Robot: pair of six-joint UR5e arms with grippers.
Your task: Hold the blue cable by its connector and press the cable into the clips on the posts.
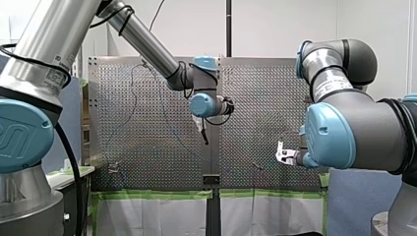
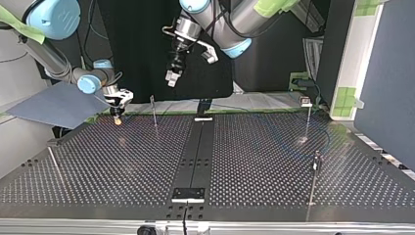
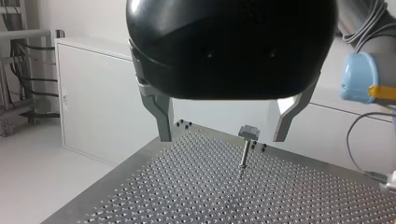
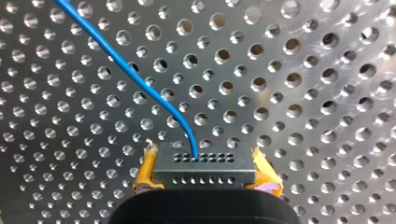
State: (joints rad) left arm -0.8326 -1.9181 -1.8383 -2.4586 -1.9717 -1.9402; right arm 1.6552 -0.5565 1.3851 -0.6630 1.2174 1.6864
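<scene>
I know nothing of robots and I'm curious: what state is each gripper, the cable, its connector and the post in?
my right gripper: shut on the connector.
connector: clamped between yellow pads.
blue cable: attached to the connector, curving over the table.
my left gripper: open, empty.
post: upright, no cable in its clip.

No wording is showing clearly enough to read; a pale sticker point(image 1: 55, 70) is sitting on my left arm's silver tube point(image 1: 46, 24) and a second sticker point(image 1: 325, 90) on my right arm's silver link point(image 1: 339, 78), their print too small to make out; a raised logo mark point(image 1: 12, 137) is showing only partly on a blue joint cap point(image 1: 34, 123).
</scene>
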